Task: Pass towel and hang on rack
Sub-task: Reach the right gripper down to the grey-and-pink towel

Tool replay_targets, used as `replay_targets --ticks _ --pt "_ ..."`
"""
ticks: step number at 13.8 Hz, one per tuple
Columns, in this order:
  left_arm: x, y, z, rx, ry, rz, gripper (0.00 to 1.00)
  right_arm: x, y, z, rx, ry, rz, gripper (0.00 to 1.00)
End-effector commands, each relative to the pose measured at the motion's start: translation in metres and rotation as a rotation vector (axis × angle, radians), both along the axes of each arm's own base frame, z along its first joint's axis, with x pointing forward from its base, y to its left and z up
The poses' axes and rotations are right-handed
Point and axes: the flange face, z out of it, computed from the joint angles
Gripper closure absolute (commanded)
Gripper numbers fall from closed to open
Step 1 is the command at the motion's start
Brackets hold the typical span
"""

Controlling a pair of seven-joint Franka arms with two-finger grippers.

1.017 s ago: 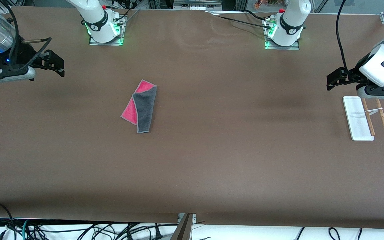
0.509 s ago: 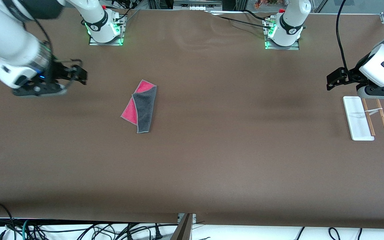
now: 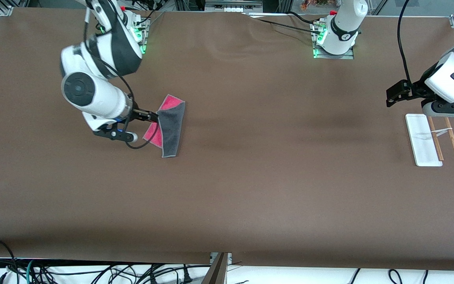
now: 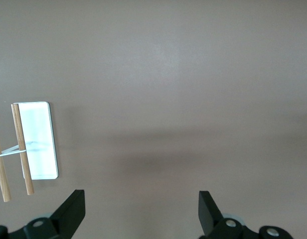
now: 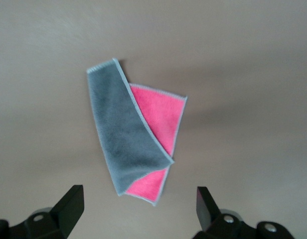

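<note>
The towel [image 3: 170,128] lies folded on the brown table toward the right arm's end, dark grey face on top with pink-red showing at two corners. In the right wrist view the towel [image 5: 131,132] lies just ahead of the fingers. My right gripper [image 3: 151,116] is open and empty, in the air over the towel's edge, and shows in its own view [image 5: 138,214]. The rack [image 3: 424,140], a white base with two wooden rods [image 3: 452,139], stands at the left arm's end. My left gripper [image 3: 393,94] is open and empty, waiting in the air beside the rack [image 4: 39,140].
The two arm bases [image 3: 123,37] [image 3: 335,39] stand along the table's edge farthest from the front camera. Cables hang past the edge nearest the camera. Bare brown table [image 3: 282,130] lies between the towel and the rack.
My right arm has swung in from the table's end toward the towel and turned, so its open gripper is now at the towel's edge. The left arm, towel and rack have not moved.
</note>
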Motion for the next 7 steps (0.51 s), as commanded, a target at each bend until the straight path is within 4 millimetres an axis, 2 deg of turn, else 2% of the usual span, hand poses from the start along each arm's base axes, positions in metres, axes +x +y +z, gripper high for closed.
replay_targets --ticks 1,4,7 --pt "0.001 0.002 0.002 0.019 -0.007 -0.001 0.00 -0.054 0.017 -0.029 -0.022 -0.017 -0.114 0.01" --pt "0.001 0.002 0.002 0.018 -0.007 -0.002 0.00 -0.093 0.036 -0.064 -0.076 0.007 -0.247 0.01" --pt "0.001 0.002 0.002 0.019 -0.007 -0.001 0.00 -0.113 0.026 -0.085 -0.127 0.048 -0.300 0.01"
